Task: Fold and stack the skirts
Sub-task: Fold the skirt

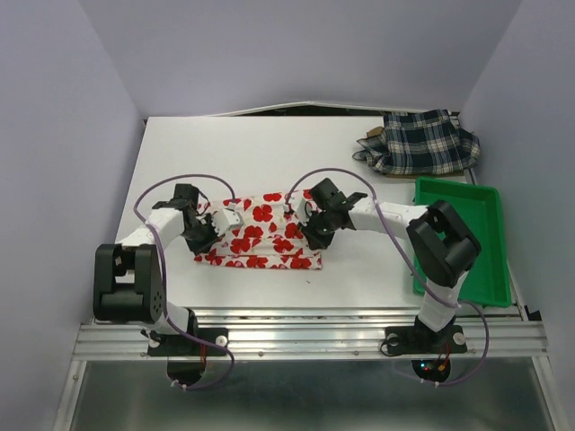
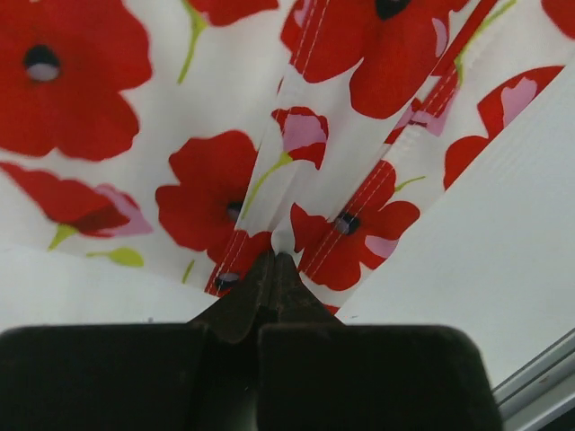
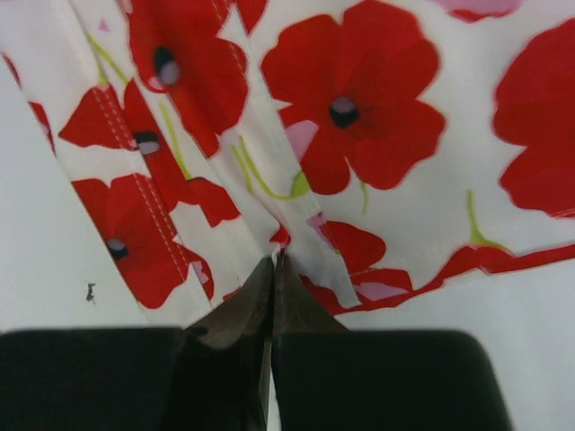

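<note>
Centre frame, flower-print skirt (image 1: pixel 260 235) on counter (image 1: pixel 207 144), left hand (image 2: pixel 274 262) and right hand (image 3: pixel 272 267) each closed, pinching its cloth, plaid skirt (image 1: pixel 422 142) heaped upper right, green tray (image 1: pixel 481 242) just below it.

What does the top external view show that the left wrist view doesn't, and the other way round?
Only the top view: the plaid skirt at the far right corner, the green tray and the right tool. Only the left wrist view: pale stitching on the flowered skirt, and how the left tool, shut, pinches a fold. Both: that skirt and the left tool.
</note>
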Controlling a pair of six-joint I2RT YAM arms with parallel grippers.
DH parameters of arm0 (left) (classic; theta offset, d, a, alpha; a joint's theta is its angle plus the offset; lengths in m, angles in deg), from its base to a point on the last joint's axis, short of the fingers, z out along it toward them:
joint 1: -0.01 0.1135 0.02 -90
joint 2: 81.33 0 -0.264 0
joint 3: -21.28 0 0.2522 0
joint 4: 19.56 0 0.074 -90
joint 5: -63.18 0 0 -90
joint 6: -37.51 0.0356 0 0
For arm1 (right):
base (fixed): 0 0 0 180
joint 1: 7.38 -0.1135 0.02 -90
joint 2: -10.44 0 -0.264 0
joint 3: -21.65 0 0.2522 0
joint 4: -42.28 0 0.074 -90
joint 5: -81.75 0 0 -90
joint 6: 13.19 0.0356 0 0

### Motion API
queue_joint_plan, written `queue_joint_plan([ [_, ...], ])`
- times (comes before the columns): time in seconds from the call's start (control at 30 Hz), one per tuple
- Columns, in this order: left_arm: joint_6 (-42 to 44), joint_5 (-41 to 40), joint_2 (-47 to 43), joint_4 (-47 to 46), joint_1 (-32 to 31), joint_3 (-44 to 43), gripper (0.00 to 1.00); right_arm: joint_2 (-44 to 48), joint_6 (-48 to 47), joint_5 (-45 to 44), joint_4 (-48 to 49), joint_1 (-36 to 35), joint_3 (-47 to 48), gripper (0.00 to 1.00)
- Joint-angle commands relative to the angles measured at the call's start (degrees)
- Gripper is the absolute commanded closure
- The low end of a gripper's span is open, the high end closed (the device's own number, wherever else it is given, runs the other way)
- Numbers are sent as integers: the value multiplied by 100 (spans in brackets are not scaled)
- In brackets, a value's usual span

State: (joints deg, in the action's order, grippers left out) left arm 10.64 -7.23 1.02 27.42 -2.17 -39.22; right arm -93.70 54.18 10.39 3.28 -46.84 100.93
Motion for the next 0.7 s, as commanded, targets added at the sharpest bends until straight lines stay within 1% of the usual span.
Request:
queue_joint_plan([
  [0.0, -204, -87, 159, -288, -2, 279, 100, -282, 57, -596, 510, 18, 5, 99],
  [0.13, -354, -105, 255, -447, -37, 429, 100, -484, -4, -939, 651, 18, 84, 99],
  [0.27, -617, -114, 519, -544, -46, 271, 100, -844, -127, -1292, 757, 97, 400, 99],
  [0.37, -933, -96, 721, -614, -46, -27, 100, -1274, -162, -1494, 766, 377, 1023, 99],
  [0.4, -1030, -122, 748, -710, -46, -80, 100, -1511, -197, -1546, 766, 456, 1433, 99],
  [0.5, -1233, -53, 722, -720, -46, -238, 100, -1758, -425, -1600, 748, 711, 1920, 99],
  [0.6, -1321, 114, 467, -632, -55, -300, 100, -1619, -689, -1503, 748, 834, 2053, 99],
  [0.67, -1313, 237, 151, -553, -99, -283, 96, -1295, -812, -1424, 757, 888, 1904, 99],
])
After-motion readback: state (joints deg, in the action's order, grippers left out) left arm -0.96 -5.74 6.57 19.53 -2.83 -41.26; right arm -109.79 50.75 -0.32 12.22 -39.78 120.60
